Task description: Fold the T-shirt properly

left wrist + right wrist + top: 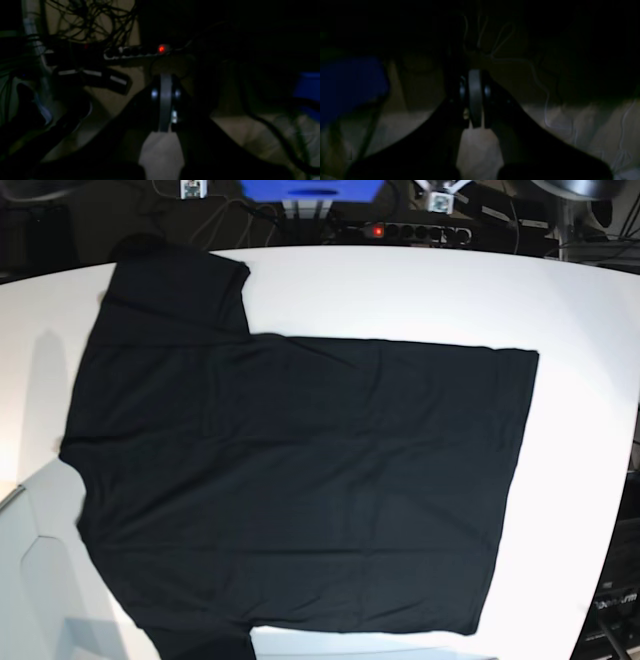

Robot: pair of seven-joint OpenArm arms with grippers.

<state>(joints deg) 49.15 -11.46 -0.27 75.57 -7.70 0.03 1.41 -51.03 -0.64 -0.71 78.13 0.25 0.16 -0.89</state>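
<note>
The T-shirt (300, 480) lies spread flat on the white table (580, 330) in the base view. It is plain black, with its sleeves to the left and its hem to the right; no print or tag shows. Neither wrist view shows the shirt. Both wrist views are very dark. My left gripper (165, 82) is shut with nothing between its fingers, and it points at the floor area beyond the table. My right gripper (475, 77) is likewise shut and empty. Both stay clear of the shirt.
A power strip (405, 230) with a red light (161, 48) lies behind the table's far edge among tangled cables (87, 22). A blue box (310, 188) stands at the back centre and also shows as blue box (308, 87) and blue box (350, 82). A bare strip of table runs along the right.
</note>
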